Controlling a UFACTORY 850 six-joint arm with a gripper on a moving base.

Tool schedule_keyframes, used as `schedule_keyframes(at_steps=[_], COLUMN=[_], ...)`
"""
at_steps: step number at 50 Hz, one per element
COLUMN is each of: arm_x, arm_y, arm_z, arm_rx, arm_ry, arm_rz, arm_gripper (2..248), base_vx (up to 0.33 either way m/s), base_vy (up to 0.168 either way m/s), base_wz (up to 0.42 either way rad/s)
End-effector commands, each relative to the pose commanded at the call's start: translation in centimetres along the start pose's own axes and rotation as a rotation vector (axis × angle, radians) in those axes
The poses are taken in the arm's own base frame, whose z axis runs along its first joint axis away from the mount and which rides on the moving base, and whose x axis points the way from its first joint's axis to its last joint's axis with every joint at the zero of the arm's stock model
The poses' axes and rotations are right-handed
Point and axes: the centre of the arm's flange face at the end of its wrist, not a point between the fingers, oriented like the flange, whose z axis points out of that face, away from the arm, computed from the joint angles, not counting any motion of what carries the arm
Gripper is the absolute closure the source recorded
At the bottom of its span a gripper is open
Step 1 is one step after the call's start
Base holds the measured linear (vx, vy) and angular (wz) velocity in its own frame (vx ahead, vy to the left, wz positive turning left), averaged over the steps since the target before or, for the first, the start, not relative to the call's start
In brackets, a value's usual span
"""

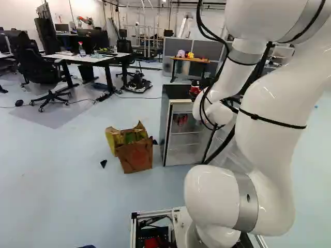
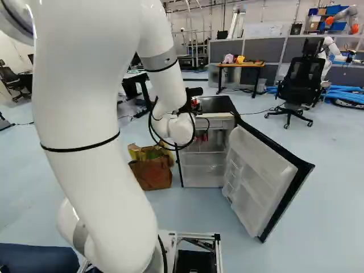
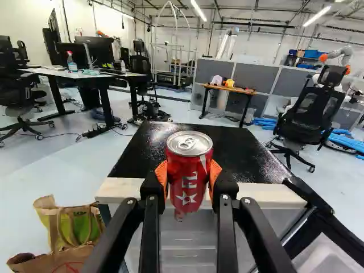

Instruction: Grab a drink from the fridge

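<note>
- Red can (image 3: pixel 189 170) is upright outside the fridge (image 3: pixel 239 151), near its top front edge; the claw (image 1: pixel 196 90) is closed on it, orange pads (image 3: pixel 162 175) against both sides.
- Fridge door (image 2: pixel 259 179) hangs wide open.
- Bags (image 1: pixel 135 156) stand beside the fridge.

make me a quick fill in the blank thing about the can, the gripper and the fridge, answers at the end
The can held in the gripper is mostly ____ in colour.
The fridge door is ____, not shut.
The fridge's flat top is ____ in colour.
The gripper is holding the can with ____ fingers.

Missing words: red; open; black; two.
</note>
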Motion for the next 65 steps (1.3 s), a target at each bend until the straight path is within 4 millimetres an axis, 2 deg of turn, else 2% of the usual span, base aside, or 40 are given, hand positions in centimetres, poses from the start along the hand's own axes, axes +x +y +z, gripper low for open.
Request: schedule_keyframes(at_steps=[65], arm_x=[-0.4], arm_y=[0.9], arm_z=[9.5], arm_rx=[-0.01], arm_ry=[-0.013], arm_rz=[0.004], arm_gripper=[157], base_vx=[0.0], base_vy=[0.0], base_wz=[0.0])
